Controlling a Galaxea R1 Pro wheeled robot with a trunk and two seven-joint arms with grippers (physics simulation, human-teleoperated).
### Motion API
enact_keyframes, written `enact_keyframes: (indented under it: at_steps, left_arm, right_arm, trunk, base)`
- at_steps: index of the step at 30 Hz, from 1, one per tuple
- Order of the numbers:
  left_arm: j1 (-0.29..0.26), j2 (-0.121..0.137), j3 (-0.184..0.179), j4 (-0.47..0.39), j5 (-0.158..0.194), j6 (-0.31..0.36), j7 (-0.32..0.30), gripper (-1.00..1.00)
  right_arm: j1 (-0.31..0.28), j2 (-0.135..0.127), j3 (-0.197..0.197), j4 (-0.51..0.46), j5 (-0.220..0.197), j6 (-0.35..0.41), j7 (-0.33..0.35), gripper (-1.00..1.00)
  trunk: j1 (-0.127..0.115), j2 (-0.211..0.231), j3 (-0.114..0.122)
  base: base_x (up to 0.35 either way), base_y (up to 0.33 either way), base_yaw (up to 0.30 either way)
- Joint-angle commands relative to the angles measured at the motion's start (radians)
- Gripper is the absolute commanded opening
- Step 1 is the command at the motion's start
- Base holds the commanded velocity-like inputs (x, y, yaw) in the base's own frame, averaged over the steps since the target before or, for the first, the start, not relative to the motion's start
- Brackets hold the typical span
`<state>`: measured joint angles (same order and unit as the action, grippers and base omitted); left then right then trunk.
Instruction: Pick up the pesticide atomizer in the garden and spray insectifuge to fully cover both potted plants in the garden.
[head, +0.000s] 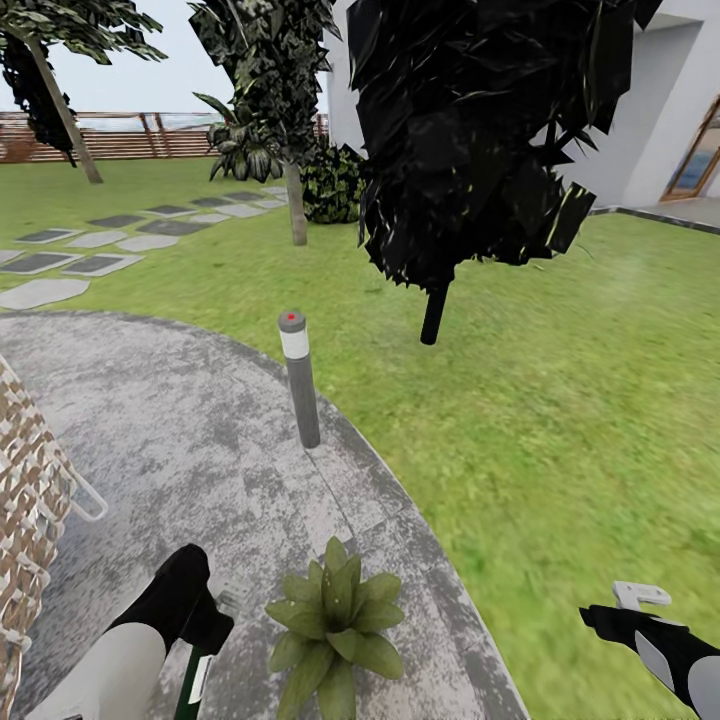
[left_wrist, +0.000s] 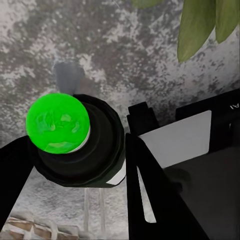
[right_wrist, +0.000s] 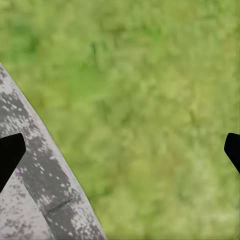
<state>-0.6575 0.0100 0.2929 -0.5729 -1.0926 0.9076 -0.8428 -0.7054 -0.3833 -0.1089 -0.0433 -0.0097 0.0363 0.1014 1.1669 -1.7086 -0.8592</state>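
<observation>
Mottled grey patio curves through the lower left of the head view, lawn beyond, a bollard light at its edge. At bottom left, the left gripper has its jaws clamped on the pesticide atomizer, just beside one potted plant. The bottle looks light, rigid and smooth; its body seems the surest hold. The right gripper hangs wide open and empty over grass.

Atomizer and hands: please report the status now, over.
Left hand shut on the pesticide atomizer, low over the patio. Right hand open, empty, over the lawn. One potted plant beside the atomizer; nothing between them.
</observation>
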Motion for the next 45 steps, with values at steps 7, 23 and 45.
enact_keyframes:
  at_steps: [7, 23, 45]
  left_arm:
    - [-0.001, 0.0, 0.004, 0.083, -0.027, 0.001, -0.009, -1.0]
    - [-0.001, 0.001, 0.006, 0.086, -0.041, -0.004, -0.007, -1.0]
    - [-0.001, 0.001, 0.005, 0.087, -0.043, -0.002, -0.007, -1.0]
  right_arm:
    - [0.0, 0.0, -0.008, -0.001, -0.001, 0.004, 0.004, 1.0]
    - [0.0, 0.0, -0.008, -0.001, -0.001, 0.004, 0.005, 1.0]
    - [0.0, 0.0, -0.008, -0.001, -0.001, 0.004, 0.004, 1.0]
  trunk:
    - [0.0, 0.0, -0.001]
    - [0.0, 0.0, -0.001]
    - [0.0, 0.0, -0.001]
  base:
    - [0.0, 0.0, 0.0]
    - [0.014, 0.016, 0.0]
    - [0.02, 0.07, 0.0]
